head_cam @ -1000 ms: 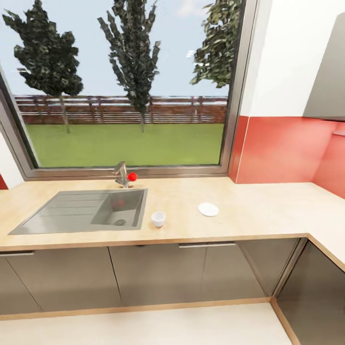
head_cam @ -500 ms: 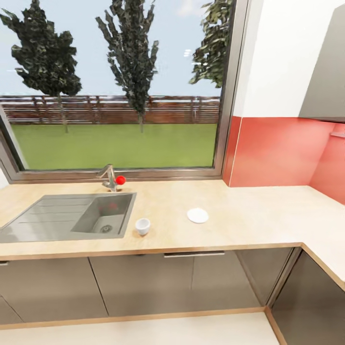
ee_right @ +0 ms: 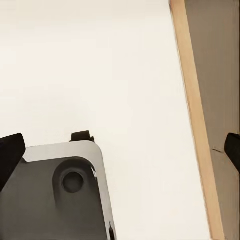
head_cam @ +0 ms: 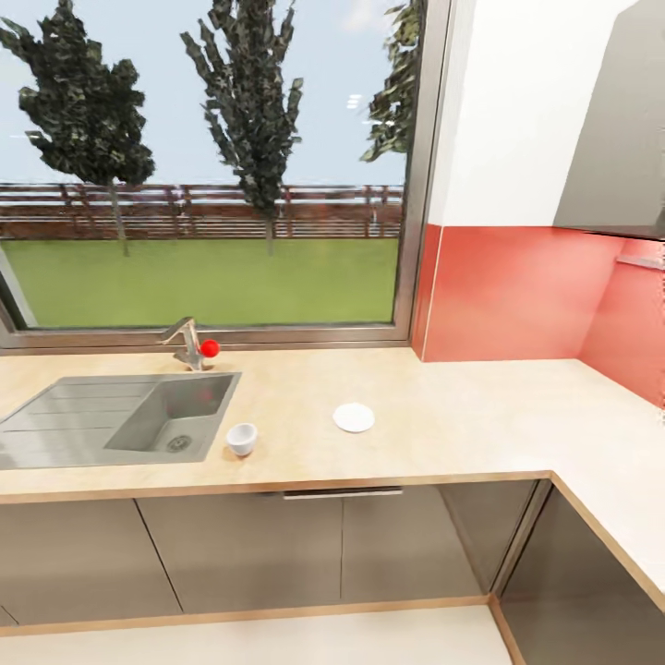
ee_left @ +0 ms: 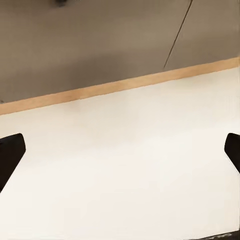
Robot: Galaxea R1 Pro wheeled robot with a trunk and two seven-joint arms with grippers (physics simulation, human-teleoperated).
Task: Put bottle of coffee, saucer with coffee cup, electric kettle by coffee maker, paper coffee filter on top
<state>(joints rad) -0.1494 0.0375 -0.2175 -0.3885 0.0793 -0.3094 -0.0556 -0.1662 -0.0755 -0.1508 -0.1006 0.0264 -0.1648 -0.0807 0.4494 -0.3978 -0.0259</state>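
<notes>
Both tools, left (ee_left: 120, 155) and right (ee_right: 120, 152), hang spread wide.

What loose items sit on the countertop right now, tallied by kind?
coffee cup: 1
saucer: 1
Total: 2, both white, apart from each other on the kitchen countertop, the cup nearer the sink.

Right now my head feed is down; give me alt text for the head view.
A small white coffee cup and a white saucer sit apart on the light wood kitchen countertop, the cup beside a steel sink, the saucer further right. Behind are a window onto lawn and trees, and a red backsplash where the counter turns a corner.
</notes>
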